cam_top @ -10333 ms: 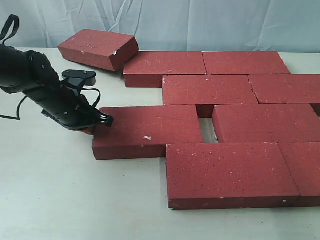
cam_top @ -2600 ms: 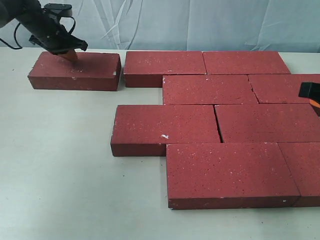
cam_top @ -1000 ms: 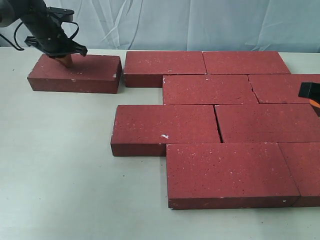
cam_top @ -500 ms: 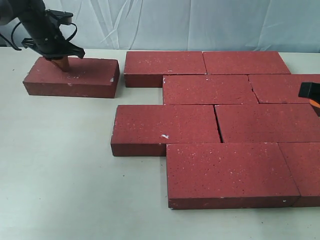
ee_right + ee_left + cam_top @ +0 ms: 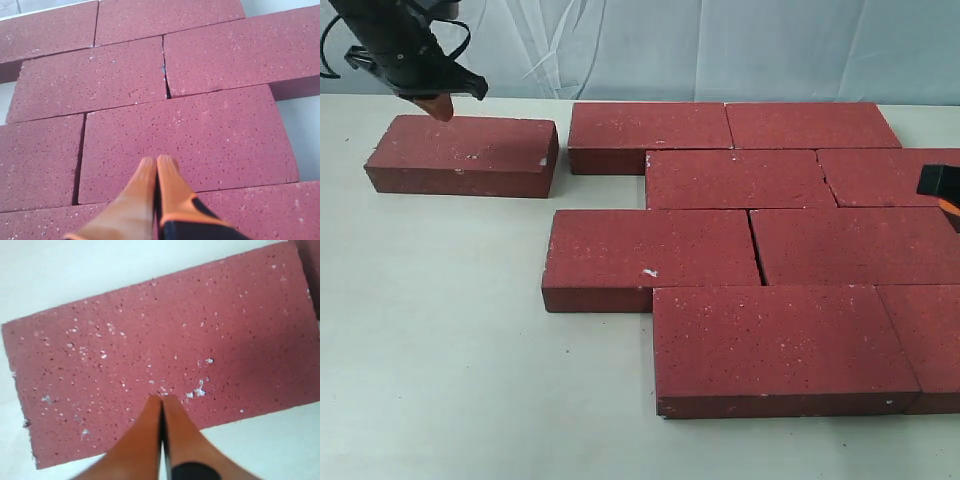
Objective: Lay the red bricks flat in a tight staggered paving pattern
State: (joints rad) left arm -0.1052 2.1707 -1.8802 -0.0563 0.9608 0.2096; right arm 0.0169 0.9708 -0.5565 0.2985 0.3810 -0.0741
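Eight of the red bricks (image 5: 740, 178) lie flat on the desk (image 5: 440, 350) in four staggered rows of two, filling the middle and right of the scene. Their long sides run left to right. Most joints are tight, though thin dark seams show between some neighbours. The third row's left brick (image 5: 650, 258) juts further left than the rows before and behind it.

A ninth, the lone brick (image 5: 460, 155), lies flat at the far left, roughly in line with the far row. A narrow strip of desk separates it from that row's left brick (image 5: 650, 135).

The left end effector (image 5: 433, 105) hangs over the lone brick's middle. Its orange fingers (image 5: 145, 425) are pressed together and grip nothing. The tip does not touch the brick's top.

The right end effector (image 5: 156, 165) is at the right edge of the scene, over the paved bricks. Its fingers are likewise closed and empty, pointing across a brick's top face.
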